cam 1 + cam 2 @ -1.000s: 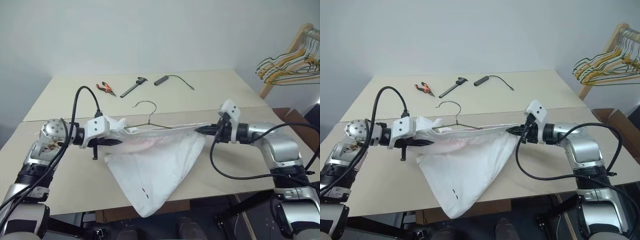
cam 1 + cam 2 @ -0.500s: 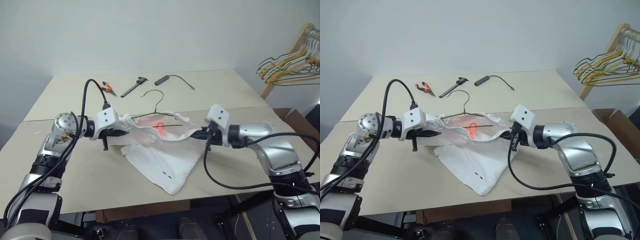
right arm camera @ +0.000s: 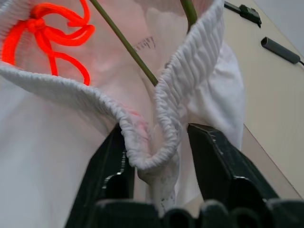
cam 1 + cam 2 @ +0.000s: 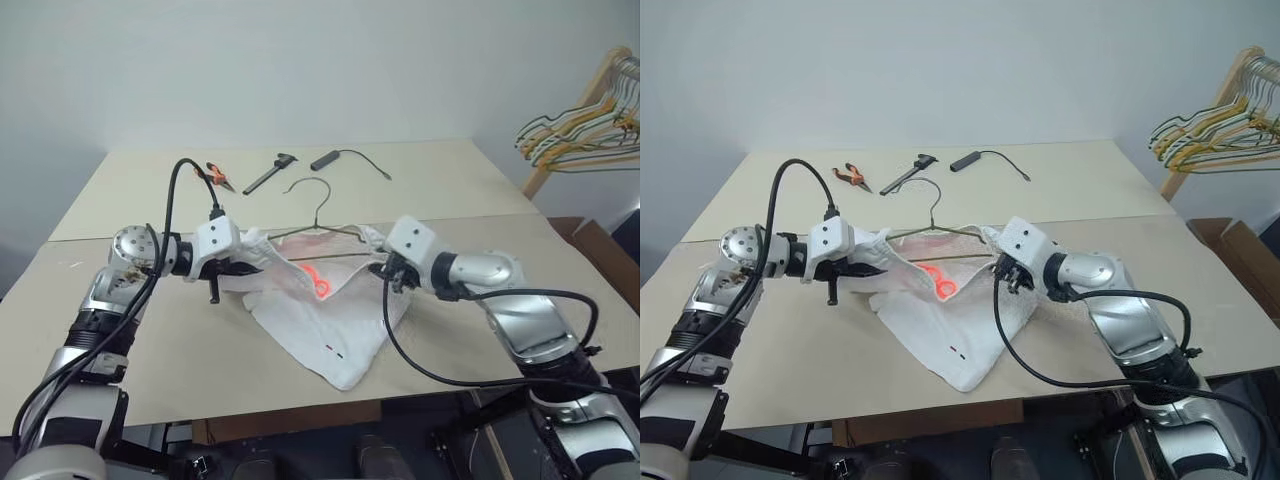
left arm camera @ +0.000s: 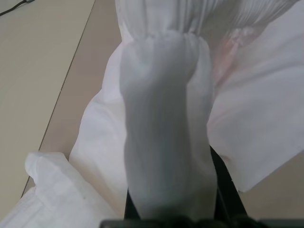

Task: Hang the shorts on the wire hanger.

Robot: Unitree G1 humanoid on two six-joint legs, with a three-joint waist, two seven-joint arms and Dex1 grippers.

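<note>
Well along now: the thin olive-grey wire hanger sits inside the gathered elastic waistband of the white thin-cloth shorts, which sag onto the beige tabletop mid-scene. The left pincer pinches the waistband; the right pincer stands spread around ribbed elastic. Left, I judge: settling and letting go.

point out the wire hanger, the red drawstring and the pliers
wire hanger [image 4: 318,205]: left eye view, on the neck below the hook
red drawstring [image 3: 50,33]: right wrist view, on the knot
pliers [image 4: 848,174]: right eye view, on the orange handles
</note>
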